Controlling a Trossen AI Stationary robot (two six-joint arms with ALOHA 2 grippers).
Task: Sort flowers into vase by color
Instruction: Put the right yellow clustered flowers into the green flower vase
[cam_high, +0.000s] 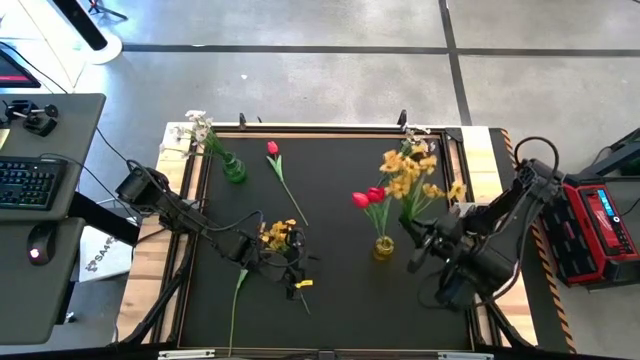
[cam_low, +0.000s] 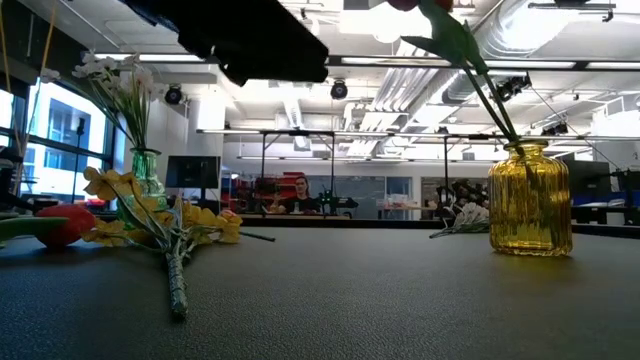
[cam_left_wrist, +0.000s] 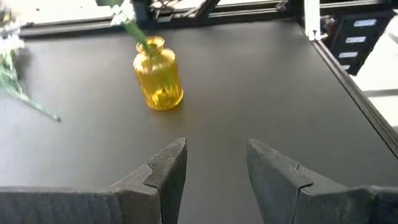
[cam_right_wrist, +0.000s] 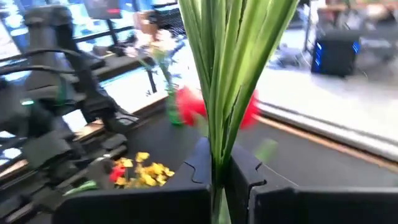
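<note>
From above, the black tabletop (cam_high: 340, 290) carries a green glass vase (cam_high: 234, 168) near its far left corner with a sprig of white blossoms (cam_high: 198, 128) in it. A single red tulip (cam_high: 272, 149) lies flat just beside that vase. Right of centre stands a yellow glass vase (cam_high: 383, 247) with two red tulip heads (cam_high: 367, 197) above it. The right hand (cam_high: 418, 240) sits just beside this vase, closed on a bunch of yellow blossoms (cam_high: 410, 170) that stands upright over it. The left hand (cam_high: 262, 255) is low over the tabletop left of centre, next to another bunch of yellow flowers (cam_high: 279, 235) lying flat; whether they touch I cannot tell

At table height, that yellow bunch (cam_low: 165, 228) lies on the tabletop at left, a red tulip head (cam_low: 62, 224) beside it and the green vase (cam_low: 146, 172) with white blossoms behind. The yellow vase (cam_low: 530, 198) stands at right with green stems rising from it. A person sits far off in the room

In the left wrist view, the left hand (cam_left_wrist: 216, 165) has its fingers (cam_left_wrist: 168, 168) partly apart with nothing between them, the yellow vase (cam_left_wrist: 158, 81) ahead

In the right wrist view, the right hand (cam_right_wrist: 217, 171) is clamped on green stems (cam_right_wrist: 227, 68); blurred red tulip heads (cam_right_wrist: 189, 107) show behind them, and the lying yellow bunch (cam_right_wrist: 142, 173) farther off
</note>
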